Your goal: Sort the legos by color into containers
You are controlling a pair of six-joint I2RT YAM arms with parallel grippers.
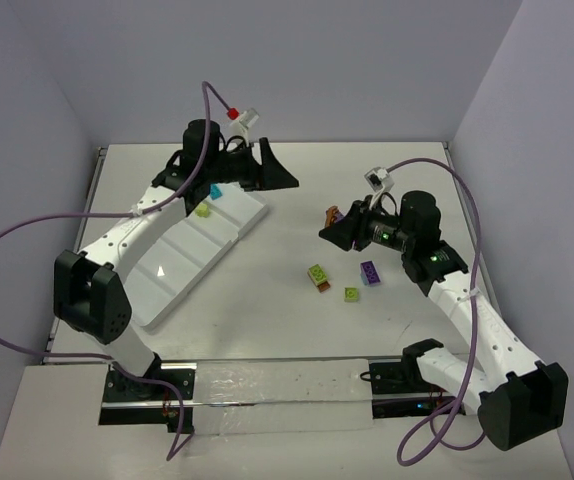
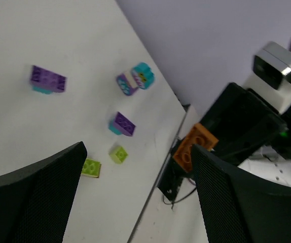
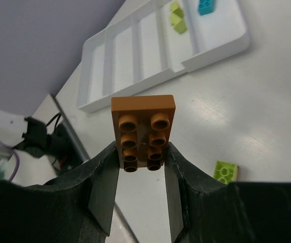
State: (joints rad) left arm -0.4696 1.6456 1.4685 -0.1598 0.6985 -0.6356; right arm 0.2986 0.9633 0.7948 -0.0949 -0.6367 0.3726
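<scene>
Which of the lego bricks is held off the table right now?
The orange-brown oblong plastic brick, clamped in the right gripper. All the rest lie on the table or in the white plastic tray.

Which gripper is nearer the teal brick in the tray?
Left. The left gripper hangs open beside the teal brick at the tray's far end; the right gripper is across the table, holding an orange brick.

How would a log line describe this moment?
left gripper: open, empty | right gripper: shut on orange brick | tray: teal brick, lime brick inside | table: loose bricks
</scene>
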